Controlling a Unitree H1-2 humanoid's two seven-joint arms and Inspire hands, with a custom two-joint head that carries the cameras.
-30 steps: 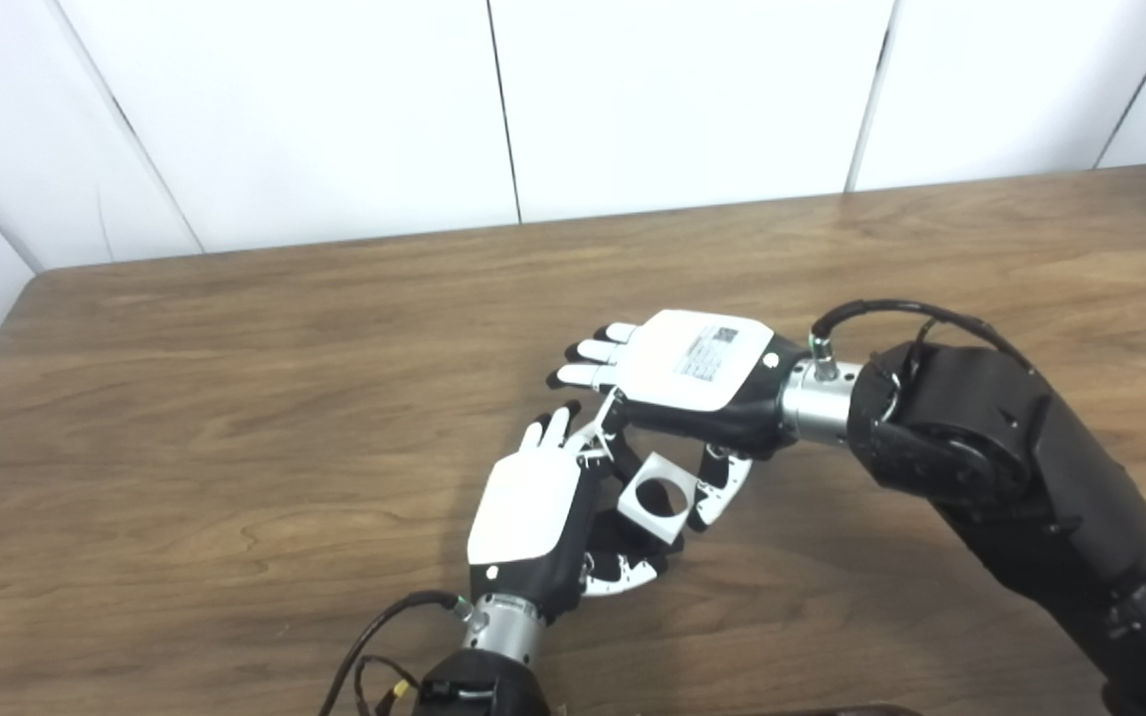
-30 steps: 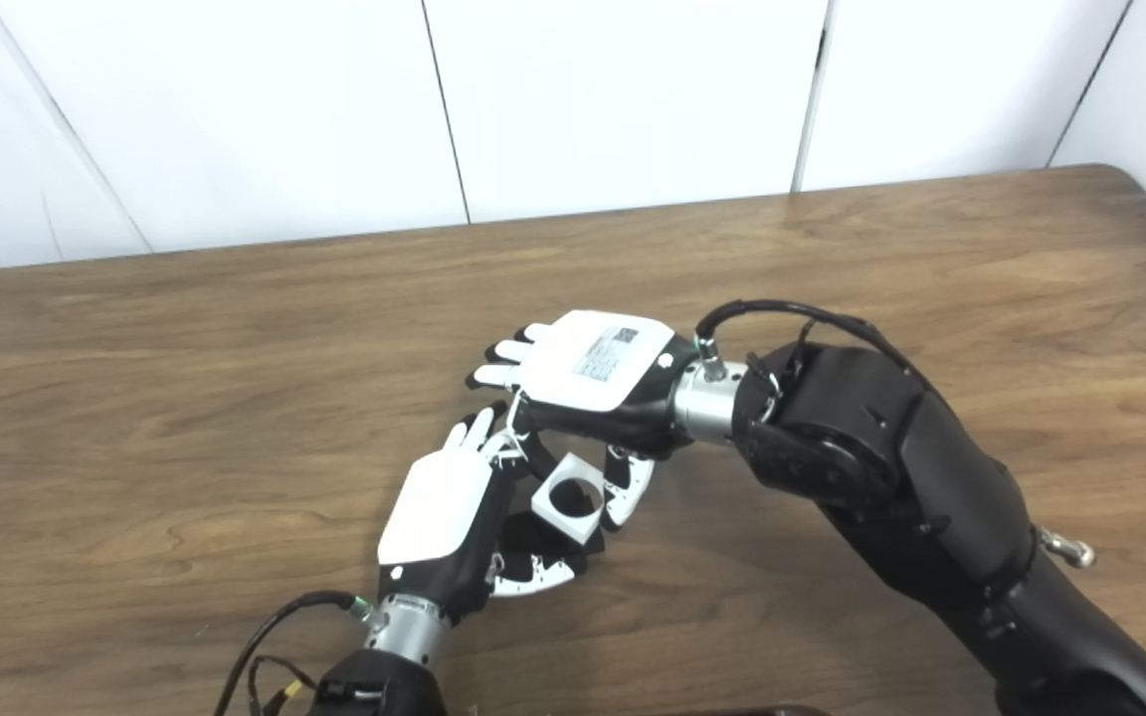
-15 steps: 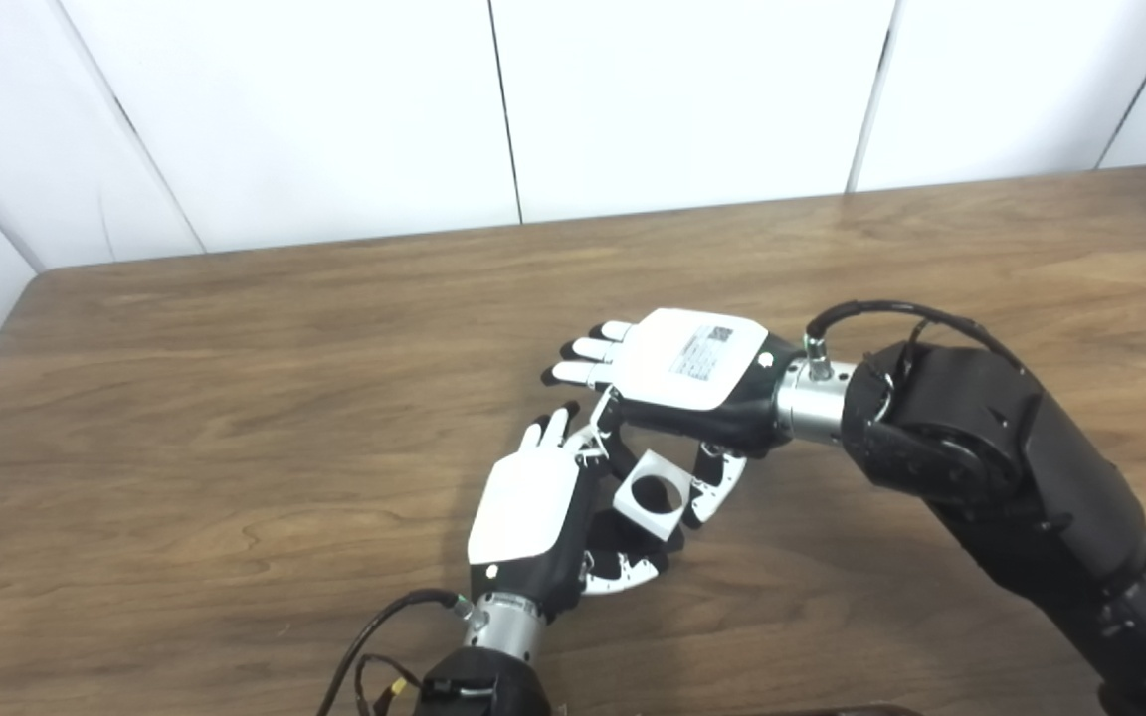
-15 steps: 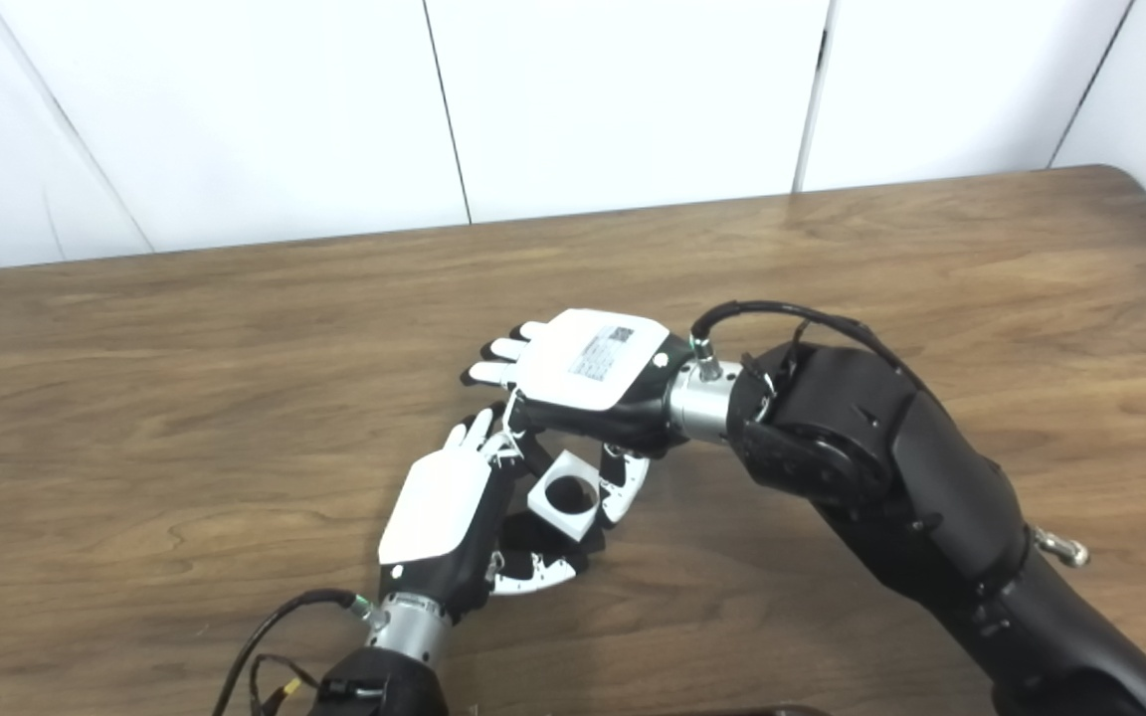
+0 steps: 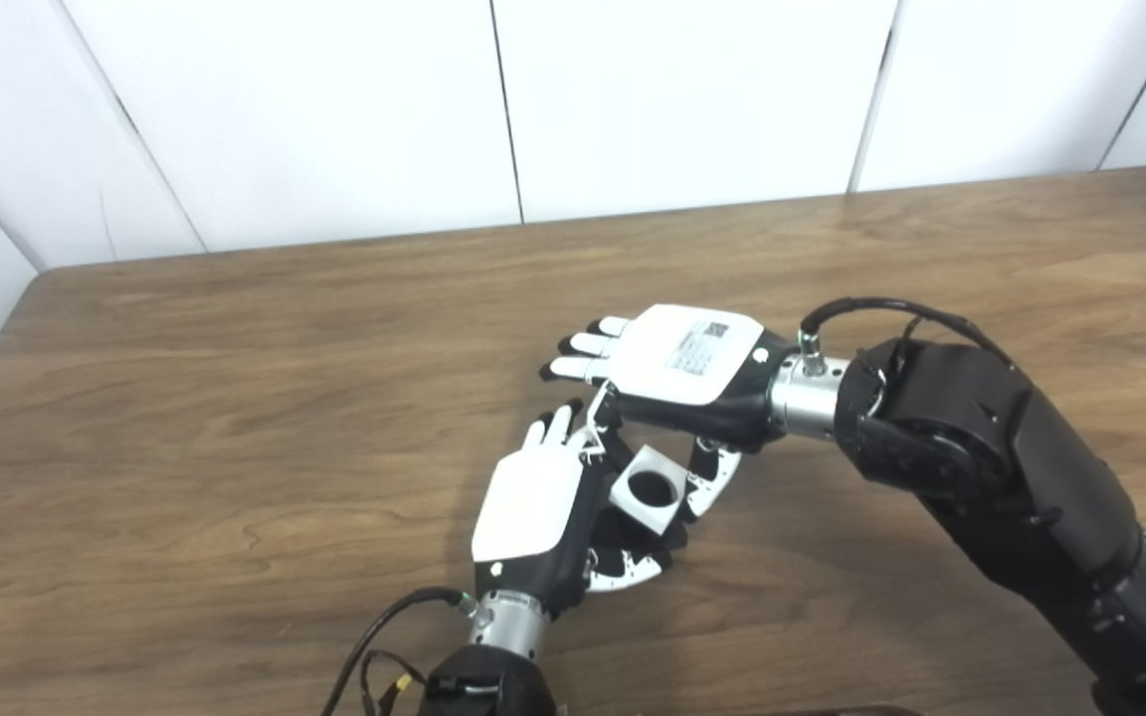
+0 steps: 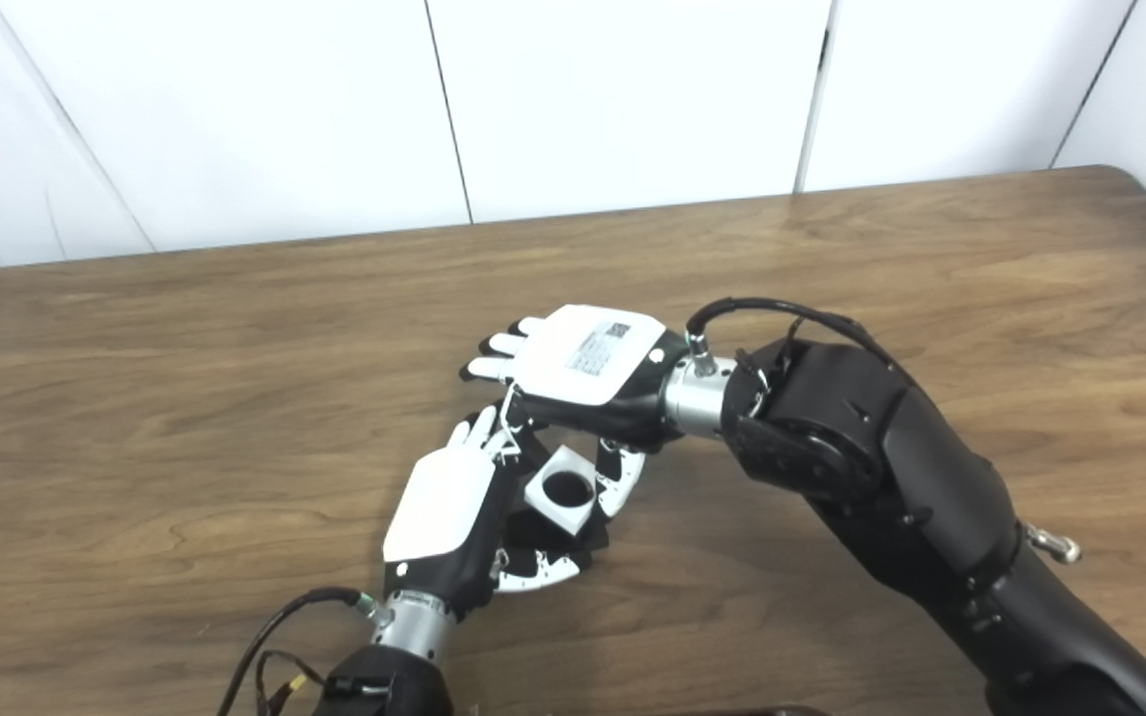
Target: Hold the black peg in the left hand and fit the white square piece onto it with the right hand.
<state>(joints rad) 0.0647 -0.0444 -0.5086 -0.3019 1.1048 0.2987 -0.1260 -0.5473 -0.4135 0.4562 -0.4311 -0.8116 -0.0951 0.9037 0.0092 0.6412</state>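
Note:
The white square piece (image 5: 645,489) has a round hole that looks dark inside. My right hand (image 5: 694,364) reaches in from the right, palm down, and is shut on the piece, with its thumb (image 5: 708,475) on the piece's right side. My left hand (image 5: 531,505) stands just left of it, back toward the camera. Its fingers (image 5: 623,572) curl under the piece around a dark shape that I take for the black peg. The peg is mostly hidden by the piece and the black fingers. The two hands touch near the piece's upper left corner.
The brown wooden table (image 5: 235,378) spreads out on all sides of the hands. White wall panels (image 5: 682,99) stand behind its far edge. A black cable (image 5: 384,622) loops at my left wrist near the table's front edge.
My right hand has barely moved, and the white piece is about where it was. The left hand has hardly moved.

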